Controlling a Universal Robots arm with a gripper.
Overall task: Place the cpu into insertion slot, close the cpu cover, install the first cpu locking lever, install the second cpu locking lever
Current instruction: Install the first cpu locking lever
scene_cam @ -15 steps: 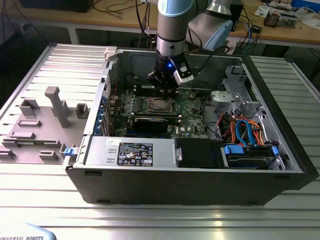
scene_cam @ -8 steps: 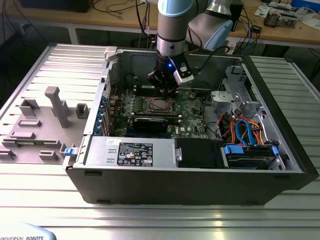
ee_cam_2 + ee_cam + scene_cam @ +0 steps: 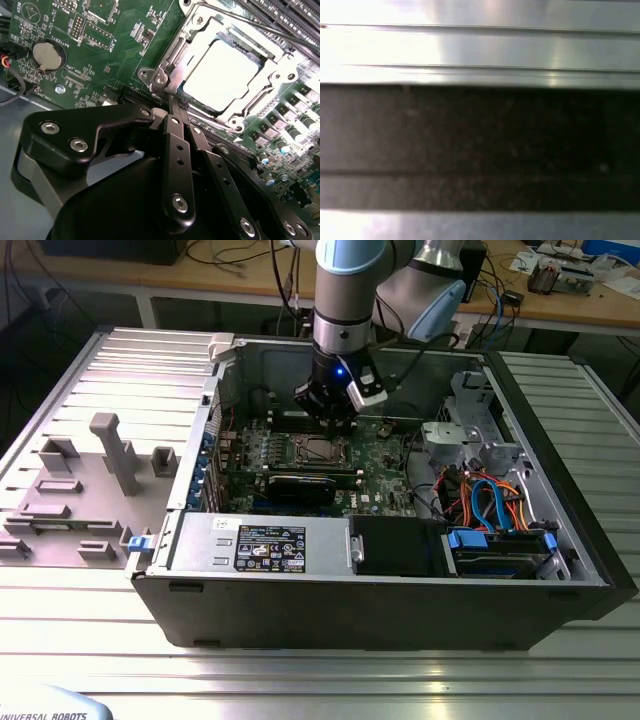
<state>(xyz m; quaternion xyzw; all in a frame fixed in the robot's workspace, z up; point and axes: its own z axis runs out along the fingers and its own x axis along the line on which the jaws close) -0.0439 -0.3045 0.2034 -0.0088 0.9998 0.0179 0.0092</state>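
Note:
The cpu (image 3: 222, 75) lies flat in its socket on the green motherboard (image 3: 100, 55), its metal top glaring bright. The cpu cover (image 3: 181, 54), a silvery frame, lies down around it. A thin lever rod (image 3: 255, 21) runs along the socket's far side. My gripper (image 3: 173, 106) is shut, its black fingers (image 3: 176, 145) pressed together with nothing seen between them, and their tips rest at the socket's near corner. In the exterior view the gripper (image 3: 333, 420) hangs just above the socket (image 3: 318, 449) inside the open computer case.
The case's black wall (image 3: 400, 585) fronts the scene, with a power supply (image 3: 260, 540) and blue and orange cables (image 3: 490, 502) inside. A long black card (image 3: 300, 487) sits beside the socket. Grey fixtures (image 3: 110, 450) stand at the exterior view's left. A coin battery (image 3: 48, 55) sits on the board.

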